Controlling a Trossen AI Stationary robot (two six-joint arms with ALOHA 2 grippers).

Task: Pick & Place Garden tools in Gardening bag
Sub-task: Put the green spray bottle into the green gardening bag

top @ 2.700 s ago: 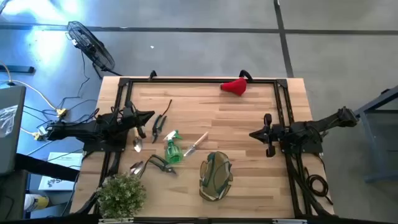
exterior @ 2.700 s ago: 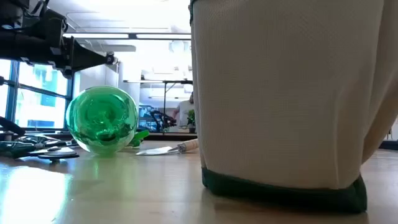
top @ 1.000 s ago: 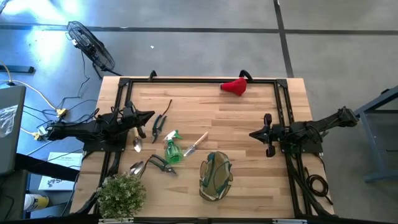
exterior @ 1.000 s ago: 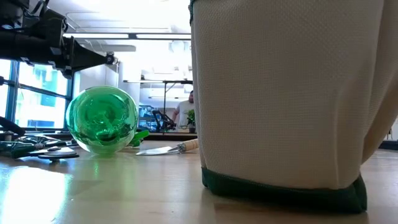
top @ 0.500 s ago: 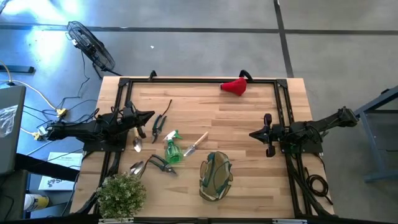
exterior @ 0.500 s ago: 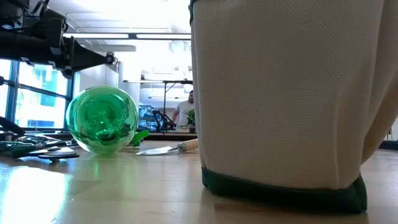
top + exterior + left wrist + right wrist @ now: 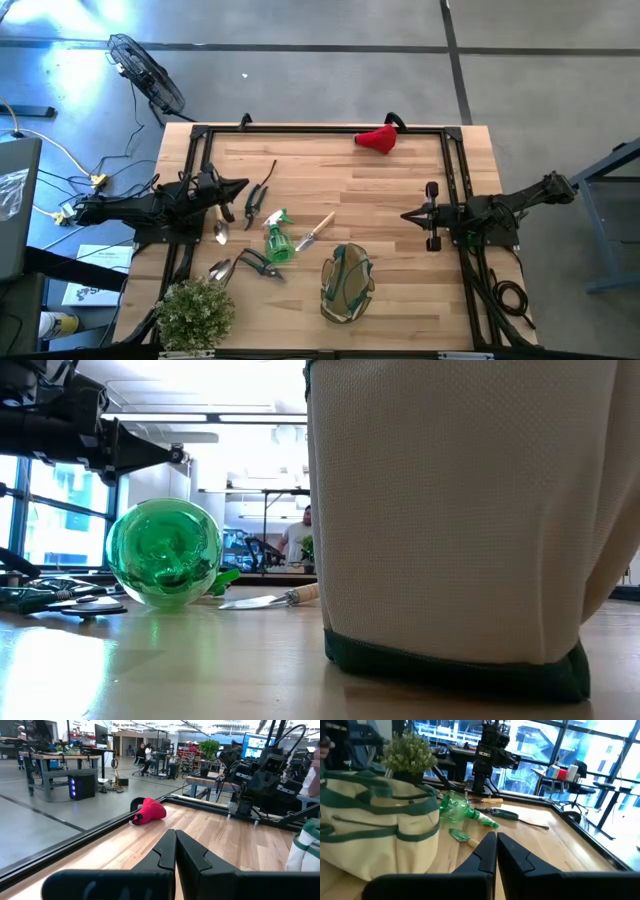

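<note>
The gardening bag (image 7: pixel 347 282), pale fabric with green trim, stands on its base near the table's front, mouth up; it fills the low view (image 7: pixel 460 510). The green spray bottle (image 7: pixel 277 241) lies on its side left of it. A wooden-handled trowel (image 7: pixel 315 232), green-handled pruners (image 7: pixel 258 200) (image 7: pixel 260 265) and silver scoops (image 7: pixel 220 232) (image 7: pixel 218 270) lie flat around the bottle. The red piece (image 7: pixel 378 138) lies at the far edge. My left gripper (image 7: pixel 245 185) is shut, above the table beside the pruners. My right gripper (image 7: pixel 403 215) is shut at the right, pointing toward the tools.
A bushy potted plant (image 7: pixel 195 312) stands at the front left corner. A black frame rail (image 7: pixel 320 128) runs along the table's far edge and sides. Bare wood lies between the tools and my right gripper. A person shows far off in the room (image 7: pixel 305 530).
</note>
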